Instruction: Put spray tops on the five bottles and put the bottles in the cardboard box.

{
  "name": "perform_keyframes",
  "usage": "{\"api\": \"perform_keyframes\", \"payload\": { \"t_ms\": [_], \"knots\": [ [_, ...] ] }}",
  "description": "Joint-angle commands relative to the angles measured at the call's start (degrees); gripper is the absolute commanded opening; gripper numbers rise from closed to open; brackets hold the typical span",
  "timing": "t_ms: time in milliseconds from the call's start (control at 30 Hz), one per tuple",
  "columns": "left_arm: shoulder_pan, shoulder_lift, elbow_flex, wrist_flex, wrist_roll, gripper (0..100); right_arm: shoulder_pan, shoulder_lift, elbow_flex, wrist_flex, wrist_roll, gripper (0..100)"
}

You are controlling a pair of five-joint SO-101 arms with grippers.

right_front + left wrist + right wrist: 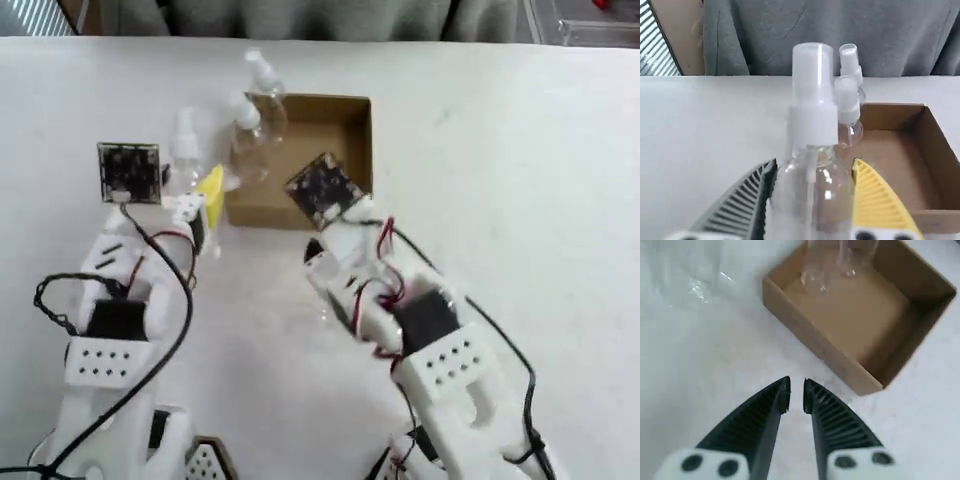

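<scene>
A clear bottle [810, 200] with a white spray top [812, 95] fitted is held upright by the left gripper [814, 164], whose grey finger and yellow finger are clamped against its two sides. The bottle is held just beside the cardboard box [325, 130], on the side of the box facing the left edge of the bench [520, 150]. The box is set on the bench towards the far edge, about midway along it, with its open side up. Two more capped bottles [849, 107] are seen standing upright and close together inside the box, in the corner nearest the bench's far edge and left edge; whether they touch each other cannot be told. The right gripper [796, 390] is held above bare bench on the near side of the box, its black fingers brought almost together, with a thin slit left between the tips and nothing gripped between them.
</scene>
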Motion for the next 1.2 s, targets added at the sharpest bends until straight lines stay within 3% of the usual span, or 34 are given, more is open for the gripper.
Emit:
{"api": "perform_keyframes", "payload": {
  "t_ms": [0,233,333,600,933,1167],
  "knots": [
    [-1.63,0.22,-3.43,-2.99,2.46,2,-5.93,-5.67,8.0,-15.16,-0.44,3.5],
    [-1.27,0.22,-3.25,-2.55,6.68,2,-17.89,-9.36,17.41,-29.58,-0.88,3.5],
    [-1.19,0.22,-3.25,-2.55,6.68,2,-21.05,-9.27,19.78,-34.51,-6.42,3.5],
    [2.24,-0.75,-3.69,2.02,6.68,2,-21.76,-9.01,23.74,-41.89,-9.76,3.4],
    [11.3,-22.99,3.78,5.45,6.86,2,-21.76,-9.27,25.49,-42.68,-9.76,3.4],
    [13.41,-29.93,4.04,12.22,6.77,2,-21.41,-9.45,25.58,-42.59,-9.76,3.4]
  ]
}}
